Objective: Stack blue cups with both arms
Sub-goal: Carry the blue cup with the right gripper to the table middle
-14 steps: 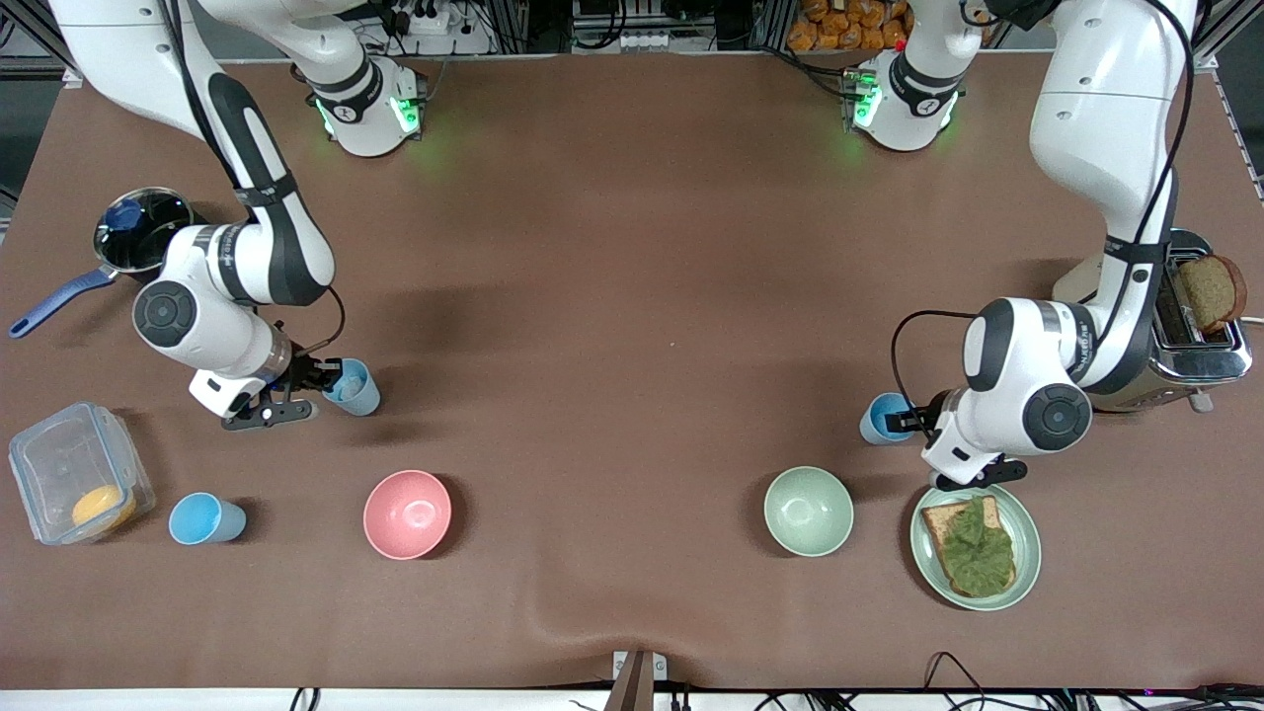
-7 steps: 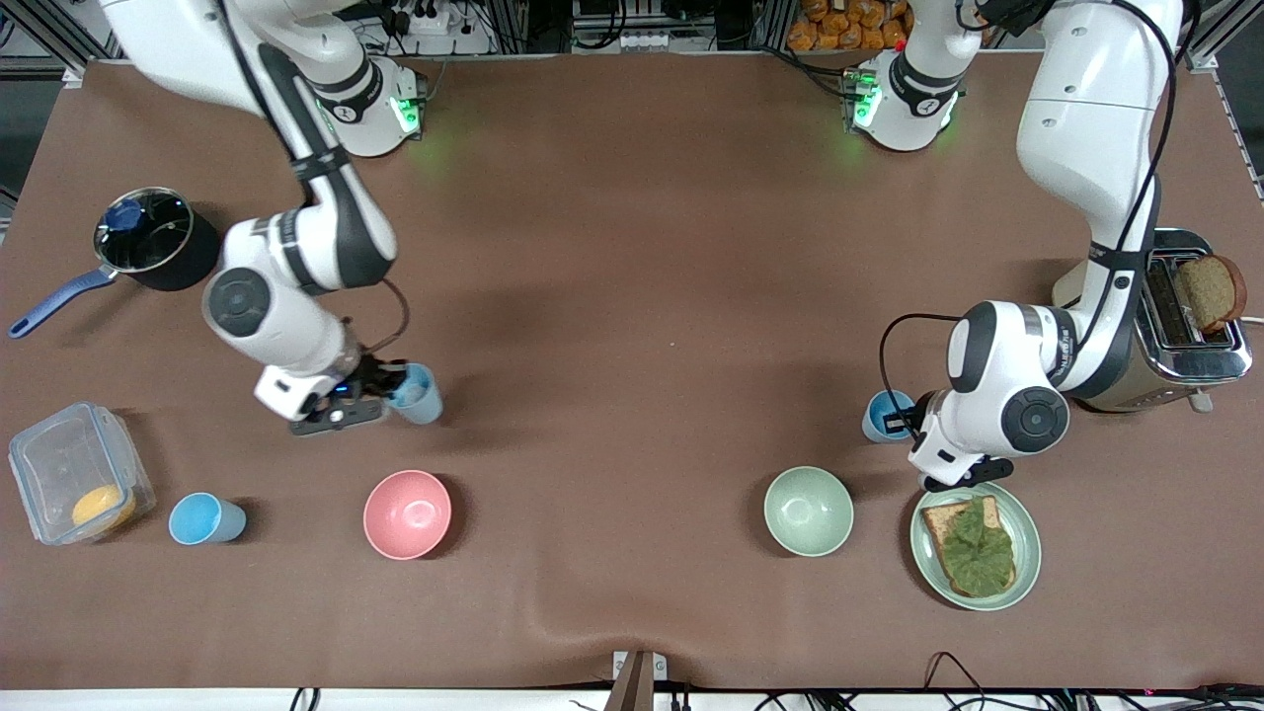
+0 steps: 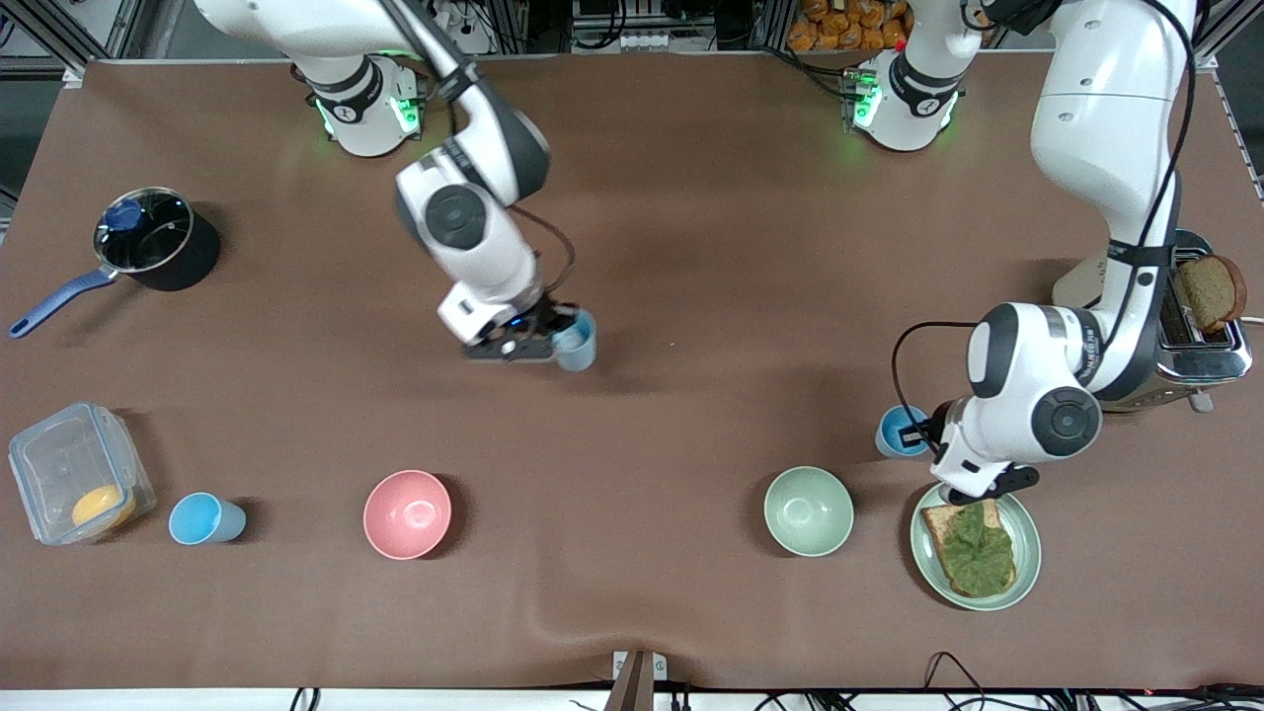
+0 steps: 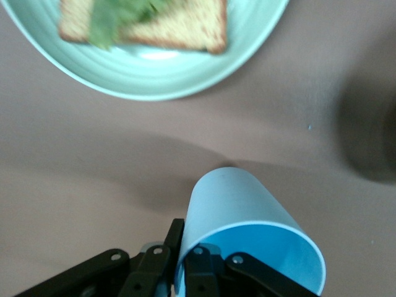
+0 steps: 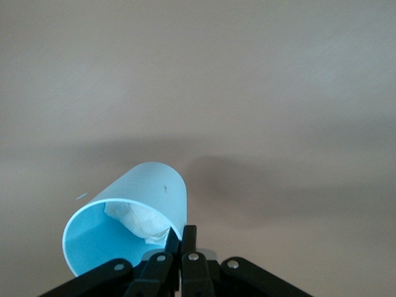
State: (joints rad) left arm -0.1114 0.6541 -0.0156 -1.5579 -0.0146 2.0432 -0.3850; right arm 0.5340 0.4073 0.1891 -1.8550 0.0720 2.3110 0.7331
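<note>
The right gripper [image 3: 555, 332] is up over the middle of the brown worktop [image 3: 691, 247], its jaws pinched shut on the rim of a blue cup [image 3: 577, 341]. In the right wrist view this cup [image 5: 133, 213] has a whitish crumpled patch inside, and one finger [image 5: 185, 247] presses on its wall from outside.

The left gripper [image 3: 928, 434] is low, toward the left arm's end of the worktop, its jaws clamped on the rim of a second blue cup [image 3: 899, 432]. In the left wrist view that cup [image 4: 247, 229] is tilted, its bright blue inside open to the camera. It is just beside the green plate [image 3: 1027, 553] with toast and a green leaf, and near the pale green bowl [image 3: 808, 511].

A third blue cup [image 3: 205, 518] stands upright near the front edge at the right arm's end, between a clear box [image 3: 69, 464] with something orange in it and the pink bowl [image 3: 407, 513]. A dark saucepan [image 3: 158, 242] with a blue handle sits farther from the front camera at that end. A toaster [image 3: 1200, 346] with a slice of bread stands at the left arm's end.
</note>
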